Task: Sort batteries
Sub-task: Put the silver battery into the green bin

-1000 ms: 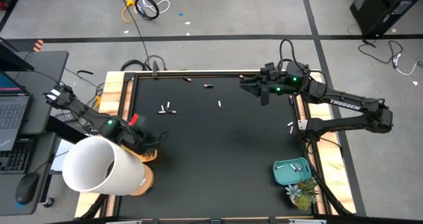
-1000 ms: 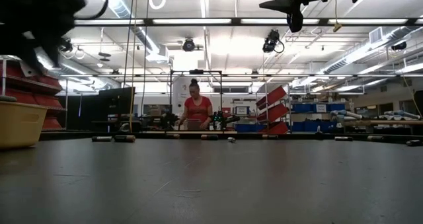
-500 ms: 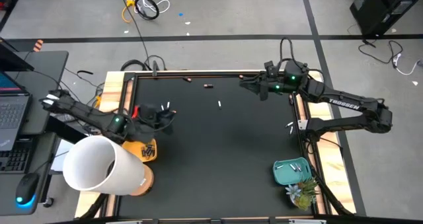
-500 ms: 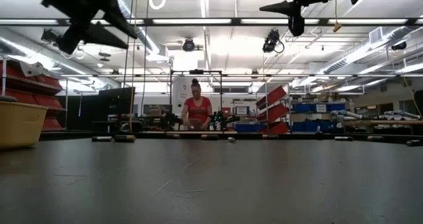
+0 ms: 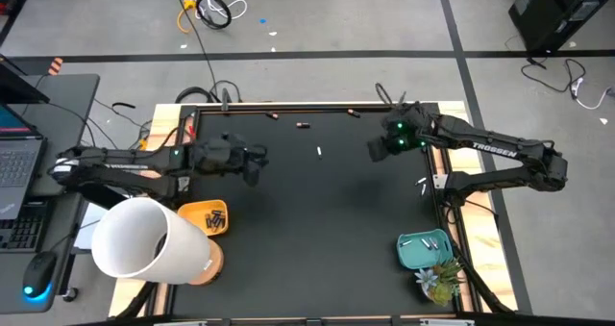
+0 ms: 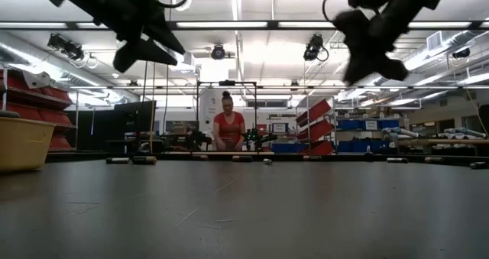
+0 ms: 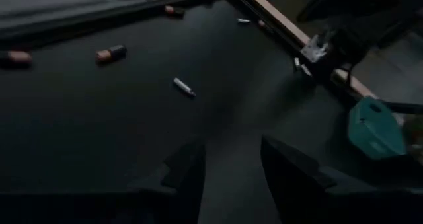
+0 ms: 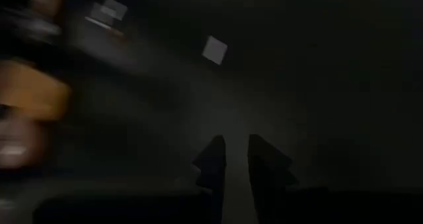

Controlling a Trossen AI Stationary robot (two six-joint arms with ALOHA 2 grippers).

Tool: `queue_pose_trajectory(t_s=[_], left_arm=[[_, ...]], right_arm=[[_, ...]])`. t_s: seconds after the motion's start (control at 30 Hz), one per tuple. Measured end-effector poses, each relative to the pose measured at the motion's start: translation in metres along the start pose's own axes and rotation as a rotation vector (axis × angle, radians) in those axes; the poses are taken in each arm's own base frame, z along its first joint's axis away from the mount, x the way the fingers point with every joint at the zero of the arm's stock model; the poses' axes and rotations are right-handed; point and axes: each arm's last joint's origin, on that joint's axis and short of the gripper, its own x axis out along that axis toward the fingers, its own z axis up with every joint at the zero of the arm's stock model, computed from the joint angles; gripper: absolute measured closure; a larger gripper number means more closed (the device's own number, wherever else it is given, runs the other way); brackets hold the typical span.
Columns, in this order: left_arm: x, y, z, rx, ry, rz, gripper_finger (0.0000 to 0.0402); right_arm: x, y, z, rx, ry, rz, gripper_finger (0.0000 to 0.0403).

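The left gripper (image 5: 252, 163) hangs above the left part of the black, wood-rimmed counter (image 5: 336, 215). Its jaws are released, with a clear gap and nothing between them, as the left wrist view shows (image 7: 231, 145). In the low view it hangs well clear of the surface (image 6: 141, 49).

Ahead of these jaws, towards the middle of the counter, a slim silver battery (image 5: 319, 152) lies alone on the black top (image 7: 184, 87). Beyond it, nearer the far rim, lies a dark battery with a copper-coloured end (image 5: 303, 125), and further small dark batteries (image 5: 273, 116) lie close to that rim. Just behind the left jaws, on the near-left side, a shallow yellow plastic tray (image 5: 197, 211) holds several dark batteries (image 5: 215, 218). A big white cylinder (image 5: 149, 241) stands next to it.

The right gripper (image 5: 375, 148) hangs over the right part of the counter, also raised in the low view (image 6: 367, 45). The silver battery lies between the two grippers, apart from both. The right wrist view is blurred (image 8: 231, 141), and I cannot tell whether these jaws are clenched or released.

Behind the right jaws, near the right rim, lie two pale batteries (image 5: 422, 183). At the near-right corner a small teal tray (image 5: 437, 259) holds silver batteries (image 5: 419, 241), beside a small green plant (image 5: 437, 283).

Beyond the counter, a person in a red top (image 6: 228, 127) stands at a bench.
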Motion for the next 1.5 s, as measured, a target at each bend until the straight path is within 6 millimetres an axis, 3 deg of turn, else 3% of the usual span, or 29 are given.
queue_pose_trajectory(t_s=[0.2, 0.47, 0.6, 0.83, 1.1, 1.3, 1.5], left_arm=[[0.018, 0.009, 0.015, -0.045, -0.025, -0.059, 0.0241], [0.060, 0.019, 0.021, -0.051, 0.011, -0.173, 0.0241], [0.071, 0.016, 0.024, -0.060, 0.053, -0.236, 0.0241], [0.073, 0.013, 0.035, -0.019, 0.017, -0.246, 0.0241], [0.074, 0.023, 0.042, -0.017, 0.023, -0.254, 0.0241], [0.073, 0.029, 0.045, -0.014, 0.032, -0.275, 0.0241], [0.073, 0.039, 0.052, 0.006, 0.030, -0.291, 0.0241]], right_arm=[[0.003, -0.021, -0.011, 0.058, 0.174, -0.198, 0.0331], [0.020, -0.040, -0.030, 0.210, 0.338, -0.389, 0.0309], [0.021, -0.045, -0.045, 0.291, 0.333, -0.410, 0.0306], [0.008, -0.056, -0.072, 0.437, 0.231, -0.486, 0.0300], [-0.004, -0.052, -0.076, 0.563, 0.061, -0.463, 0.0270], [-0.002, -0.032, -0.070, 0.371, 0.117, -0.357, 0.0262], [0.014, -0.028, -0.072, -0.040, 0.529, -0.322, 0.0274]])
